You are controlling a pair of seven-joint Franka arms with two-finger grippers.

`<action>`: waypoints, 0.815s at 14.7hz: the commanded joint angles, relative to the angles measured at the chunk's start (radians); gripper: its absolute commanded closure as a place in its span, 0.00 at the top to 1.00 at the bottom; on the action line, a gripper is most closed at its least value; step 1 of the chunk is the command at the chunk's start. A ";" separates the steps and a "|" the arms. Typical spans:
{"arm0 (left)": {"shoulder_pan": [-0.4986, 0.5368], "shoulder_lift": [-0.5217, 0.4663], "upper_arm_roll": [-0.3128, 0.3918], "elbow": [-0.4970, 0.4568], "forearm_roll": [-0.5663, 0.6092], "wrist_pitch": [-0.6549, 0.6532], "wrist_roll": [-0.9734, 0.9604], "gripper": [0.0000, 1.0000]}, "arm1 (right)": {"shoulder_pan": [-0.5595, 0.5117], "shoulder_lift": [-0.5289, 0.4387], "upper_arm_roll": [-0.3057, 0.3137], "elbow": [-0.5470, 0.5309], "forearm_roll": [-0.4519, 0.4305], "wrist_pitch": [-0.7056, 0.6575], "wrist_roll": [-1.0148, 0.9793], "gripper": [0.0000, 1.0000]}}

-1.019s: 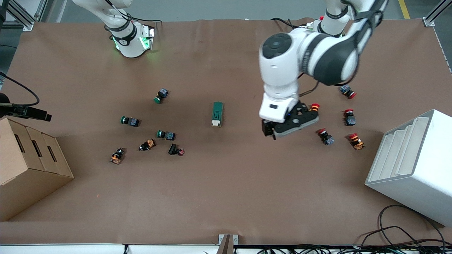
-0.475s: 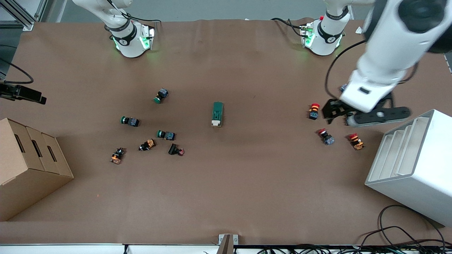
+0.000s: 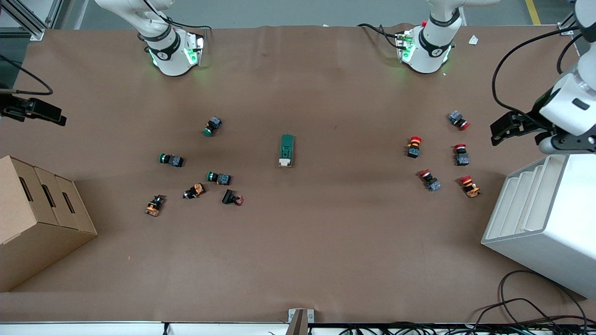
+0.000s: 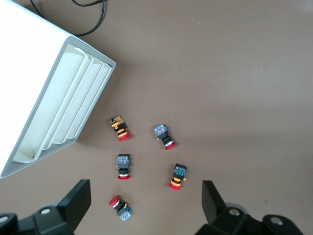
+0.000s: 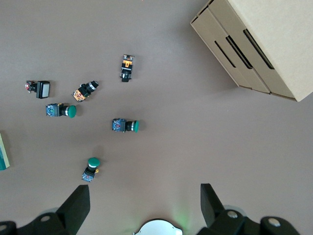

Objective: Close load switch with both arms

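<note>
The load switch (image 3: 287, 150), a dark green block with a white end, lies alone on the brown mat at mid-table. Its edge also shows in the right wrist view (image 5: 2, 152). My left gripper (image 3: 507, 128) is open and empty, up in the air over the mat beside the white rack, at the left arm's end of the table. In the left wrist view it (image 4: 145, 205) hangs over red push-buttons. My right gripper (image 3: 44, 113) is open and empty, high over the right arm's end of the table. In its own view it (image 5: 145, 208) is above the brown mat.
Several red push-buttons (image 3: 414, 146) lie near the white slotted rack (image 3: 545, 218). Green (image 3: 171, 159), orange (image 3: 194, 191) and black (image 3: 232, 198) push-buttons lie toward the right arm's end, near a cardboard box (image 3: 37, 218). Cables trail at the table's front corner.
My left arm has swung from beside the load switch to the left arm's end of the table, its gripper now beside the white rack. My right gripper has drifted toward the robots' side.
</note>
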 commanded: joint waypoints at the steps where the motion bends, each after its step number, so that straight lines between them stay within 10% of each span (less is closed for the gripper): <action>1: -0.012 -0.015 0.006 0.033 -0.013 -0.071 0.019 1.00 | 0.000 -0.093 0.009 -0.098 -0.020 0.040 0.003 1.00; 12: 0.016 -0.180 -0.006 -0.146 -0.062 -0.091 0.073 1.00 | -0.014 -0.142 0.012 -0.083 -0.001 0.048 -0.004 1.00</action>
